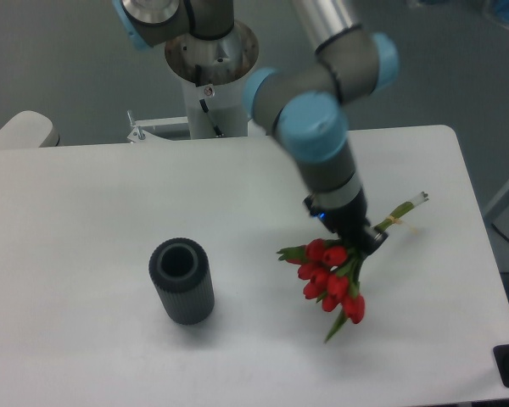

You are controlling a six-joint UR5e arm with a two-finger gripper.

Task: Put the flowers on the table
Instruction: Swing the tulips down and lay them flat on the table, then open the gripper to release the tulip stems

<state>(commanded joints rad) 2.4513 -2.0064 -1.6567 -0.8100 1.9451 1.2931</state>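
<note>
The gripper (356,240) is clamped on the tulip bunch (331,280) — tilted low over the white table (85,203), right of the ribbed grey cylinder (183,281), still clear of it — so the laying-down step is in hand, and next comes a gentle lowering and release.

A lab: pedestal-mounted robot arm (322,127), bare white table (85,220).

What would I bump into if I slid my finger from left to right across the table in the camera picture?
Dark ribbed cylinder → red flowers → gripper holding their stems.
</note>
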